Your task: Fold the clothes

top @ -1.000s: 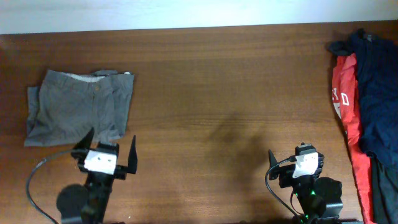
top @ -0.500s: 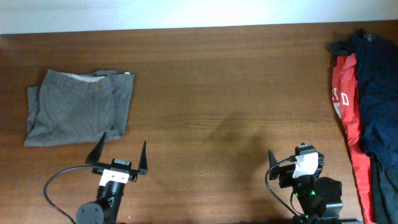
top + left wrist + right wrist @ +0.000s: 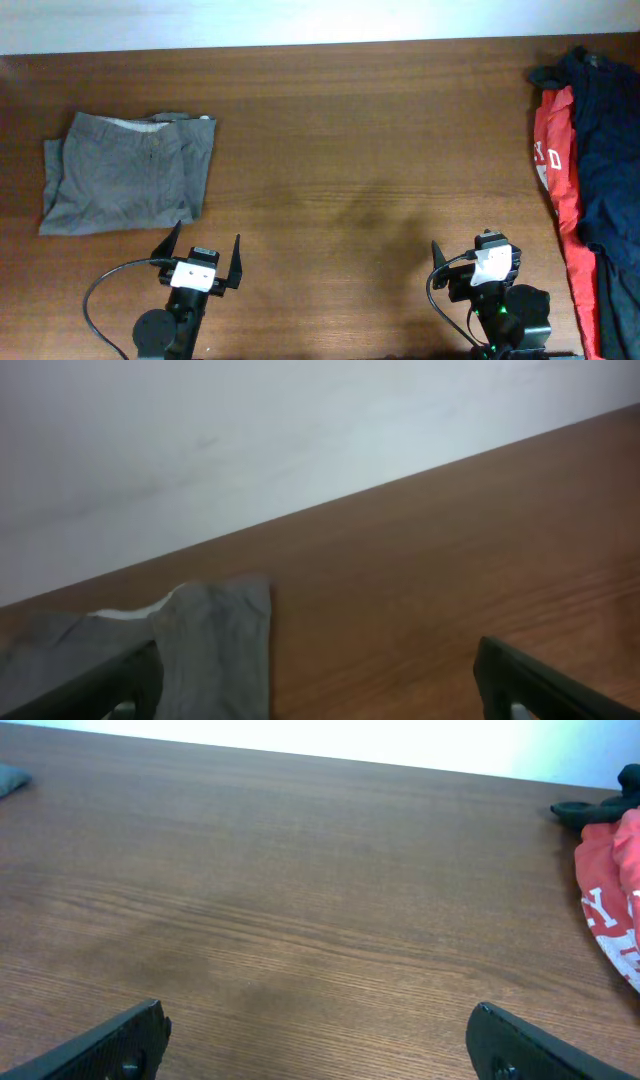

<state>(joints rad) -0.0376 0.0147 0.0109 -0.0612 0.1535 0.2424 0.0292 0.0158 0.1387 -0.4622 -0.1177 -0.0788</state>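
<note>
The grey-olive shorts (image 3: 125,185) lie folded and flat on the left of the wooden table, waistband with pale lining at the far edge. My left gripper (image 3: 206,246) is open and empty, just in front of the shorts' right lower corner and apart from it. In the left wrist view the shorts (image 3: 205,650) lie ahead of the left finger, between the open jaws (image 3: 320,682). My right gripper (image 3: 476,256) is open and empty near the front edge at the right; its jaws (image 3: 320,1035) frame bare wood.
A red garment with white letters (image 3: 553,170) and navy-blue garments (image 3: 605,140) are piled at the table's right edge. The red garment (image 3: 612,905) also shows in the right wrist view. A white wall lies behind the table's far edge.
My left gripper has drawn back from the shorts' lower edge and shifted right, toward the table's front. The shorts and the right arm have not moved.
</note>
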